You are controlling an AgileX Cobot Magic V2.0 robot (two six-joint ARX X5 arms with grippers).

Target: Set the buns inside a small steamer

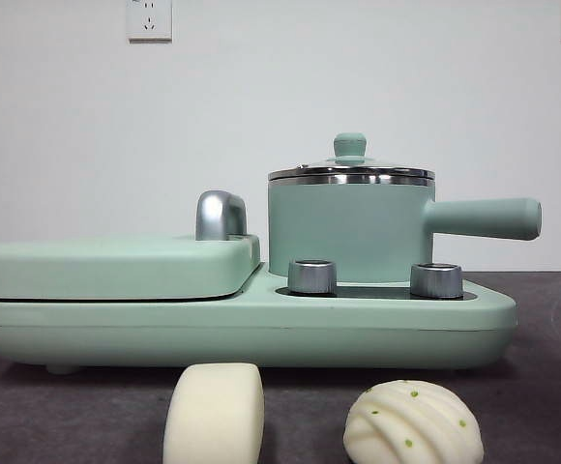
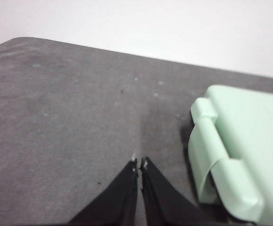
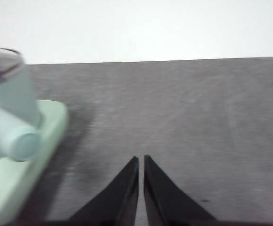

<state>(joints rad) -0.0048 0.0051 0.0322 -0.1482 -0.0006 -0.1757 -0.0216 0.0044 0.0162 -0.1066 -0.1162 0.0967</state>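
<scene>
Two cream-white buns lie on the dark table in front of the appliance in the front view: a smooth loaf-shaped bun (image 1: 214, 414) and a ridged domed bun (image 1: 412, 423) with green specks. The small steamer (image 1: 350, 228), a mint-green pot with a steel rim and side handle (image 1: 484, 218), stands on the appliance's right half with its green-knobbed lid (image 1: 349, 147) on. My left gripper (image 2: 139, 163) is shut and empty over bare table beside the griddle's hinge. Beside the steamer (image 3: 7, 89) and its handle, my right gripper (image 3: 141, 158) is shut and empty. Neither arm shows in the front view.
The flat mint-green griddle (image 1: 116, 266) with a chrome handle (image 1: 221, 215) lies shut on the appliance's left half. Two steel knobs (image 1: 311, 275) (image 1: 436, 280) sit on the base (image 1: 242, 329) in front of the steamer. A white wall stands behind.
</scene>
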